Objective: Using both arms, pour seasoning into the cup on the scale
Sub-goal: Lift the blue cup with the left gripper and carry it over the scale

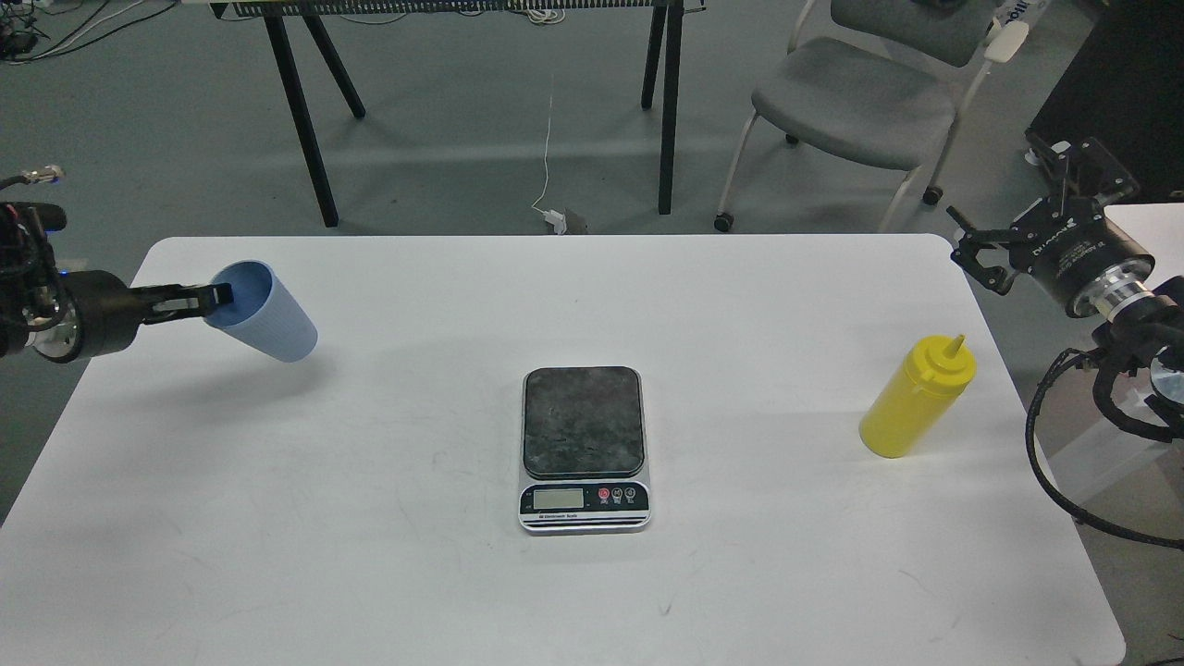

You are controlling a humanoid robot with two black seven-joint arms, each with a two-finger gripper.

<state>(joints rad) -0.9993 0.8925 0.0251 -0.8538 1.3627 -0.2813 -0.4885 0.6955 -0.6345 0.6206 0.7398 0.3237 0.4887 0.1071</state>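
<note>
The light blue ribbed cup [273, 319] hangs tilted above the table's far left, its mouth facing left. My left gripper [218, 298] is shut on the cup's rim and holds it in the air. The scale [584, 448] sits at the table's middle with its dark plate bare. The yellow seasoning bottle [917, 398] stands upright near the right edge. My right gripper [1022, 203] is open and empty, above and to the right of the bottle, beyond the table's corner.
The white table [555, 592] has its right edge just past the bottle. A grey chair [856, 102] and black table legs [305, 120] stand behind on the floor. Loose black cables [1064, 462] hang from my right arm.
</note>
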